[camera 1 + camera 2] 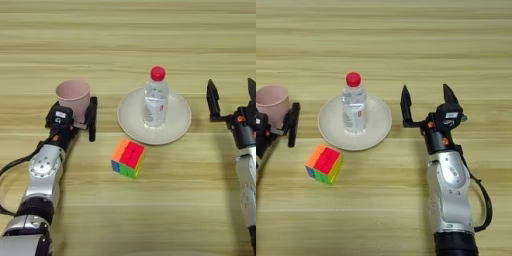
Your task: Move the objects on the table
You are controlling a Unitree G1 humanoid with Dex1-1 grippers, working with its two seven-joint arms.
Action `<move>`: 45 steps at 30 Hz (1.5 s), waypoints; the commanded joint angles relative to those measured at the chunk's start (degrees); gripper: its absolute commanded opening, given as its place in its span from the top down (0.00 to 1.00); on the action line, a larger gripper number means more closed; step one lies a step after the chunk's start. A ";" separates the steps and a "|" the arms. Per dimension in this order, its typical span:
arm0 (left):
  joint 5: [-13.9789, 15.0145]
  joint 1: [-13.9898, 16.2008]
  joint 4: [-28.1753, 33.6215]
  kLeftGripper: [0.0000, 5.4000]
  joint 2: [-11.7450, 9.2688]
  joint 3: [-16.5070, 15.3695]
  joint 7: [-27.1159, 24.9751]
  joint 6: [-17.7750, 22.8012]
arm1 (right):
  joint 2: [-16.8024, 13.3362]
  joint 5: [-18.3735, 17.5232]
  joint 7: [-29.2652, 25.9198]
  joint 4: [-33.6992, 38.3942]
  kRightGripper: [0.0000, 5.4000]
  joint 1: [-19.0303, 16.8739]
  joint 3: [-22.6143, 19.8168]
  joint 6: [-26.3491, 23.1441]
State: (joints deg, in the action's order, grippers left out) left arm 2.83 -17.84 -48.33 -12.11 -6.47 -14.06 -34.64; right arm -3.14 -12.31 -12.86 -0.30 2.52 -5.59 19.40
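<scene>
Pink plastic marked the cup (73, 97), which stood toward the left edge of the counter (128, 30), and the left gripper (75, 119) was at it, one black finger (92, 119) showing just beside its right wall; the other finger was hidden, so I could not tell whether the jaws were clamped on the cup or merely around it. Midway across, the water bottle (155, 97) with its red cap stood upright on the cream plate (176, 125), and the puzzle cube (128, 158) lay on bare wood just in front of the plate's near-left rim, apart from it. Right of the plate, the right gripper (428, 105) hovered with its jaws wide apart and nothing between them, well clear of the bottle. As a judgement, the job looked barely begun: the cup seemed the piece in hand, while bottle and cube appeared untouched and left to move.
</scene>
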 commanded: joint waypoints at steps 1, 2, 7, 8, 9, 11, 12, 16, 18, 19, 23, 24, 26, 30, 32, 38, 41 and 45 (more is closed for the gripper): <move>-0.72 -0.89 -2.79 0.23 0.57 0.58 0.26 -0.08 | 0.19 0.05 0.30 -0.52 0.00 0.92 -0.05 0.22; -0.70 -0.98 -3.03 0.23 0.60 0.57 0.32 -0.22 | 0.17 0.01 0.28 -0.58 0.00 0.96 -0.08 0.22; -1.03 -1.17 -4.08 0.23 0.73 0.78 0.98 -0.91 | 0.03 -0.16 0.09 -0.68 0.00 1.12 -0.17 0.13; -1.16 -1.19 -4.17 0.23 0.73 0.87 1.14 -0.99 | 0.01 -0.18 0.05 -0.68 0.00 1.14 -0.17 0.11; -1.25 -1.21 -4.25 0.16 0.73 0.92 1.33 -1.06 | 0.01 -0.20 0.00 -0.64 0.00 1.14 -0.13 0.11; -1.44 -1.23 -4.35 0.15 0.67 0.99 1.95 -1.09 | 0.14 -0.09 -0.05 -0.68 0.00 1.10 0.08 0.16; -1.45 -1.28 -4.47 0.12 0.68 1.04 2.13 -1.11 | 0.16 -0.10 -0.10 -0.76 0.00 1.12 0.13 0.16; -1.48 -1.38 -4.76 0.07 0.65 1.29 2.54 -1.19 | 0.27 -0.03 -0.52 -0.70 0.00 0.90 0.77 0.11; -1.46 -1.38 -4.87 0.03 0.64 1.45 2.64 -1.24 | 0.34 0.14 -0.71 -0.93 0.00 0.86 1.21 0.22; -1.60 -1.37 -4.93 0.03 0.61 1.54 2.85 -1.26 | 0.39 0.26 -0.73 -1.13 0.00 0.85 1.41 0.31; -1.57 -1.34 -5.02 0.00 0.61 1.61 2.99 -1.35 | 0.56 0.38 -1.15 -0.91 0.00 0.45 2.35 0.42; -1.57 -1.36 -5.06 0.00 0.60 1.59 3.02 -1.37 | 0.56 0.40 -1.35 -0.77 0.00 0.31 2.60 0.47; -1.54 -1.39 -5.09 0.00 0.54 1.53 3.07 -1.38 | 0.57 0.45 -1.81 -0.46 0.00 0.01 3.11 0.66; -1.45 -1.50 -4.45 0.00 0.50 1.54 2.92 -1.40 | 0.77 1.08 -2.85 -0.50 0.00 -0.68 4.95 0.72; -1.42 -1.49 -4.04 0.00 0.50 1.60 2.76 -1.47 | 0.98 1.29 -3.20 -0.71 0.00 -0.81 5.63 0.67; -1.38 -0.92 -2.03 0.00 0.53 1.81 2.48 -1.45 | 1.28 1.91 -4.35 -0.99 0.00 -1.29 7.98 0.20; -1.37 -0.54 -0.85 0.00 0.54 1.93 2.36 -1.28 | 1.31 2.28 -4.88 -1.42 0.00 -1.33 9.25 -0.17; -1.23 -0.20 0.24 0.00 0.46 2.11 2.34 -0.97 | 1.66 2.39 -5.57 -1.63 0.00 -1.33 11.03 -0.81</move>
State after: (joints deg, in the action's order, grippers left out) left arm 2.16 -18.75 -49.10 -11.74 -4.66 -11.52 -36.43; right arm -1.81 -10.50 -17.96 -1.68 1.29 4.44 19.39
